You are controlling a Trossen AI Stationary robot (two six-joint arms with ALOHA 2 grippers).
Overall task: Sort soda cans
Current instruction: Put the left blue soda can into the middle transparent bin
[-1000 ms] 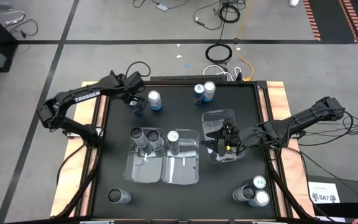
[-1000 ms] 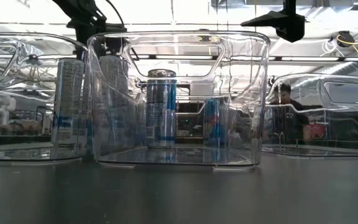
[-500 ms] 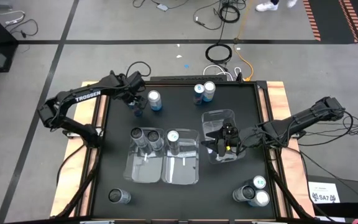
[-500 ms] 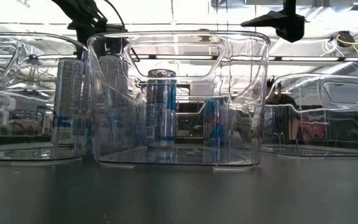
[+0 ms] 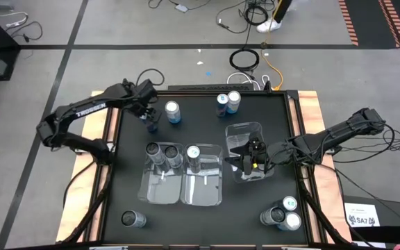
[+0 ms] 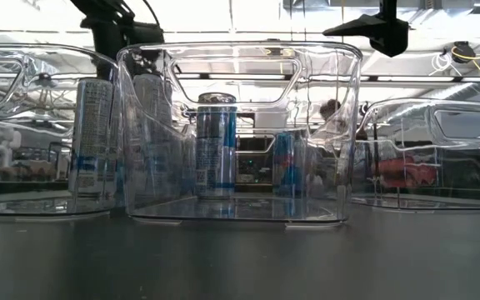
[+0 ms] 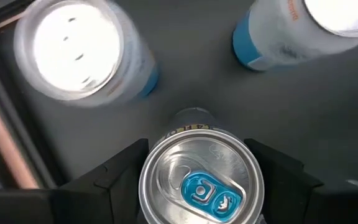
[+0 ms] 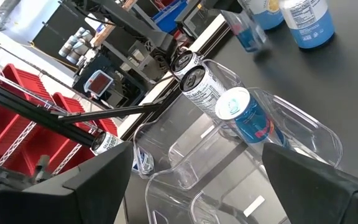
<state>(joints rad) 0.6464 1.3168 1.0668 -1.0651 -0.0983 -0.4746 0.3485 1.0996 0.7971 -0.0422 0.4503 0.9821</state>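
Observation:
My left gripper (image 5: 151, 121) stands at the table's far left, pointing down, shut on a soda can with a silver top and blue tab (image 7: 201, 186). A blue-and-white can (image 5: 173, 112) stands right beside it, and two more (image 5: 228, 101) stand at the far edge. Three clear bins sit mid-table. The left bin (image 5: 160, 187) holds two dark grey cans (image 5: 163, 154). The middle bin (image 5: 203, 191) holds one blue-and-white can (image 5: 194, 153). My right gripper (image 5: 250, 158) hangs open over the right bin (image 5: 244, 132), touching nothing. My left gripper pinches the can's upper wall just below the rim (image 7: 146, 182), one finger (image 7: 120, 177) on each opposite side. The fingers come from above, pointing steeply down. The can stays upright, top facing up. I cannot tell whether its base is off the table.
One dark can (image 5: 132, 219) stands alone at the near left corner, and three cans (image 5: 283, 214) cluster at the near right. Cables lie on the floor behind the table. A person's foot (image 5: 269, 24) shows beyond the far edge.
My left gripper has closed on the can, which is still upright. The right arm has kept still. A person has walked across behind the table.

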